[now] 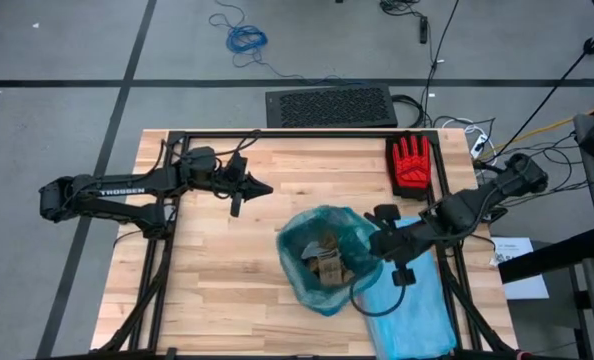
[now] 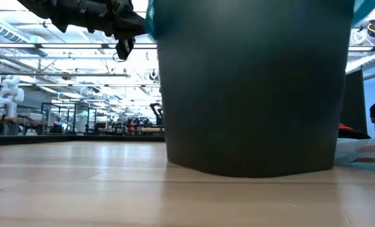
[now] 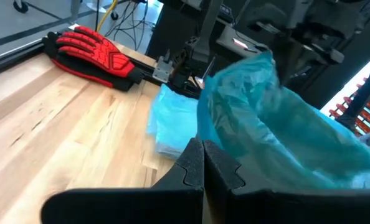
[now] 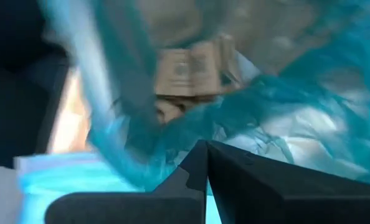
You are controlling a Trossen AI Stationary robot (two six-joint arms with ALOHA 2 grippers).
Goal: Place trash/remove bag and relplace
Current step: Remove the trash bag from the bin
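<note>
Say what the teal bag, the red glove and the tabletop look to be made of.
Bag: thin translucent plastic, glossy and crinkled. Red glove: seemingly fabric with ribbed rubbery red padding and black edging. Tabletop: pale wood planks, grain and seams visible, smooth matte finish.

You see the table [image 1: 227, 260] evenly lit from overhead, its shadows soft; ceiling strip lights [image 2: 61, 44] glare behind it, and the bag [image 4: 284, 118] smears with blur in your right wrist view.

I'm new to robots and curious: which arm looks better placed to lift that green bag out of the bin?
The right. Its gripper is shut at the bag rim, apparently pinching it; the left gripper hangs shut, apart from it.
</note>
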